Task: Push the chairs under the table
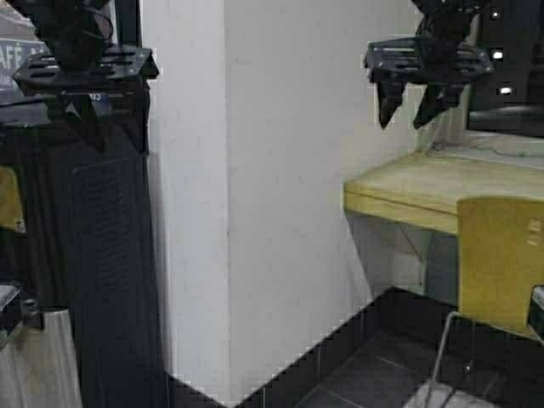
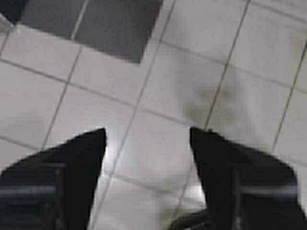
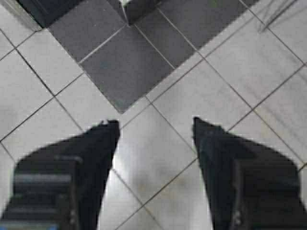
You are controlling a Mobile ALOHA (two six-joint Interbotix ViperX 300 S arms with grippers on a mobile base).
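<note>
**Chair waits off to my right, not yet pushed in**

Chair (image 1: 501,263) stands at the right edge of my high view, its yellow-tan back turned to me and one thin metal leg showing below. It sits in front of the tabletop (image 1: 408,191), whose pale surface juts out from the white wall corner (image 1: 225,212). The seat looks only partly under the front edge, so I judge the push is not yet done.

My left end effector (image 1: 85,119) hangs high on the left in front of a dark panel (image 1: 110,255), fingers spread wide and holding nothing; its wrist view shows only pale floor tiles (image 2: 158,96) between the tips. My right end effector (image 1: 414,102) hovers above the tabletop's near end, also wide apart and empty, with grey and pale tiles below it.

Risks, as I judge them: the wall corner fills the middle of my view, so driving forward without turning right could clip it. The chair is half out of sight, so I could meet it off-centre and twist it rather than slide it straight. My right end effector could also catch the tabletop edge if lowered carelessly.

Pale lettering shows on a sign (image 1: 13,59) at upper left; I make out "AFÉ" and no more.
</note>
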